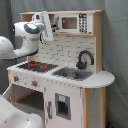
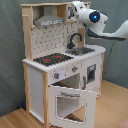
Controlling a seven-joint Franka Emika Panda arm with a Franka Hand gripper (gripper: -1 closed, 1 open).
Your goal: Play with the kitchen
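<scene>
The kitchen [image 1: 60,75] pretty much fills both exterior views. It's a tall toy unit in white panels and light wood, and in the second exterior view it stands on a wooden floor [image 2: 112,107] against a grey backdrop. In that second exterior view the oven door [image 2: 71,104] hangs open, swung out sideways below the stovetop.

The robot arm [image 1: 20,42] is next biggest, white and chunky. It comes in from the first exterior view's left and from the second exterior view's right, reaching up high by the top shelf near the silver hood [image 2: 48,20]. The pincer [image 1: 46,26] sits up there in front of the upper part of the kitchen, but I honestly can't tell if it's apart or together.

Then the smaller bits. The black-red stovetop [image 1: 36,65] sits on the countertop with the grey sink [image 1: 71,74] right beside it. The black faucet [image 1: 84,58] curves over the sink's back edge. A microwave-looking panel [image 1: 75,22] is on the upper shelf.
</scene>
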